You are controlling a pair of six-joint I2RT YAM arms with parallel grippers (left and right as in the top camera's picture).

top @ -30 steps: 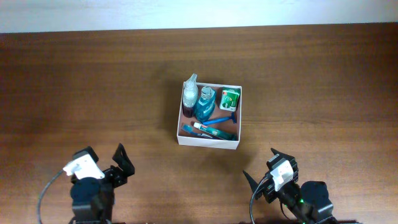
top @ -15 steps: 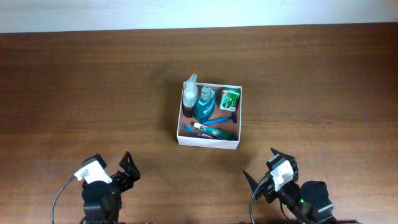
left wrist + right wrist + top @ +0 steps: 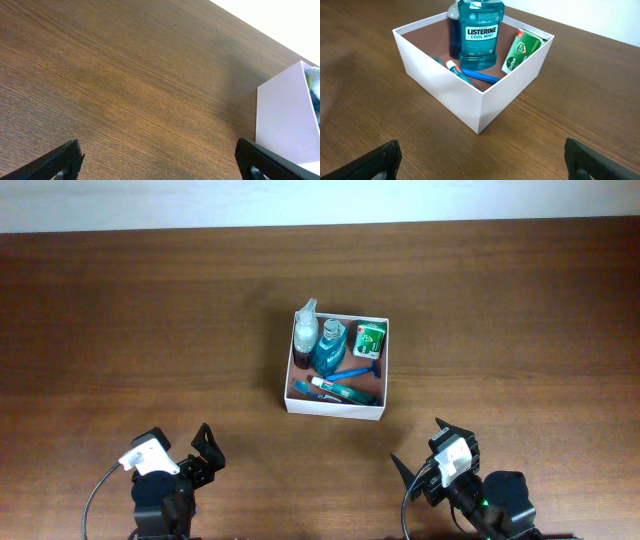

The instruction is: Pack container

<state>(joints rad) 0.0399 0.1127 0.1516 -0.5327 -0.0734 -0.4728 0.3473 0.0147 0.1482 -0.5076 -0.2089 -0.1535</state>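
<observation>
The container [image 3: 333, 408] is a square white box with a reddish-brown inside, at mid-table. It holds a blue Listerine bottle [image 3: 328, 350], a clear spray bottle [image 3: 304, 330], a green-white packet [image 3: 370, 337], a blue razor [image 3: 362, 370] and a teal toothpaste tube. My left gripper [image 3: 200, 455] is open and empty at the front left, well short of the box. My right gripper [image 3: 422, 448] is open and empty at the front right. The right wrist view shows the box [image 3: 445, 95] ahead of the open jaws [image 3: 482, 160]. The left wrist view shows one box wall [image 3: 285, 120] at the right.
The brown wooden table [image 3: 150, 330] runs to a white wall strip along the far edge [image 3: 320, 200]. Both arm bases sit at the front edge. Bare wood lies between each gripper and the box.
My left gripper moved slightly right and back toward the front edge a second ago, then held still. The right arm and the box contents have not moved.
</observation>
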